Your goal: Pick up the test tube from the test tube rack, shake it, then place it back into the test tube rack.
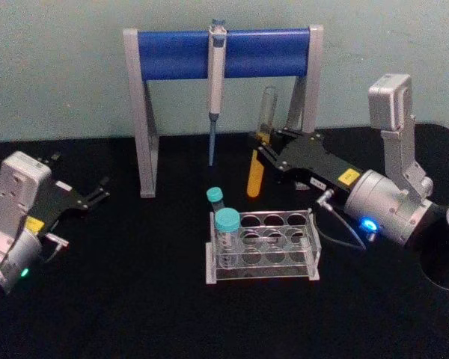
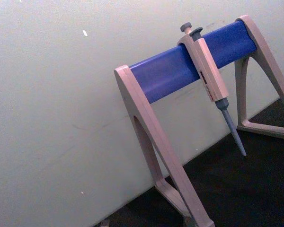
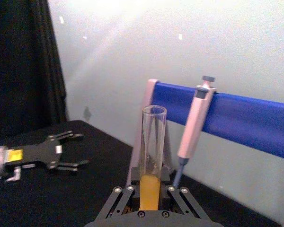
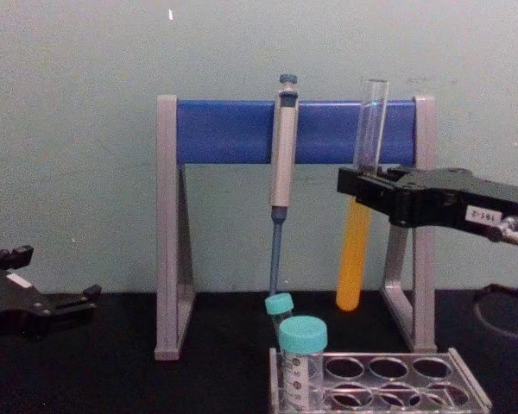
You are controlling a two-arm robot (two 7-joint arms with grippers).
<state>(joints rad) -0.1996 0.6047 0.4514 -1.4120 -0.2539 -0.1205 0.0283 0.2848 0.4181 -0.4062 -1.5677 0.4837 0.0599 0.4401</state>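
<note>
Black tabletop (image 1: 135, 299) carries everything here. At its left edge the left gripper (image 3: 84, 150) rests parked, its jaws spread open and holding nothing, well apart from the work.

Next comes the grey-and-blue pipette stand (image 1: 179, 52), with a grey pipette (image 1: 215, 82) hanging from its bar, tip down. In front of it, two teal-capped vials (image 1: 227, 219) stand at the left end of the clear test tube rack (image 1: 284, 229). The other holes that we can see are empty.

Behind the rack and clear above it, the test tube (image 1: 256, 176) hangs upright in the air, in front of the stand's bar, just to the left of its right leg. Orange-yellow liquid fills its lower part and its mouth is open. The right gripper (image 1: 263, 143) reaches in from the right, and its jaws are closed on the glass at about the top of the liquid.

We judge that the tube is lifted out and either the shake or the return comes next. Several things could go wrong:

- With no cap, a hard or tilted shake could throw liquid out of the mouth.
- The stand's leg and bar are near, so a wide swing could knock the glass against them.
- Smooth glass could slip down through the jaws if the motion is jerky.
- On the way back, a tilted tube could catch the rack's top plate or bump the vials.
</note>
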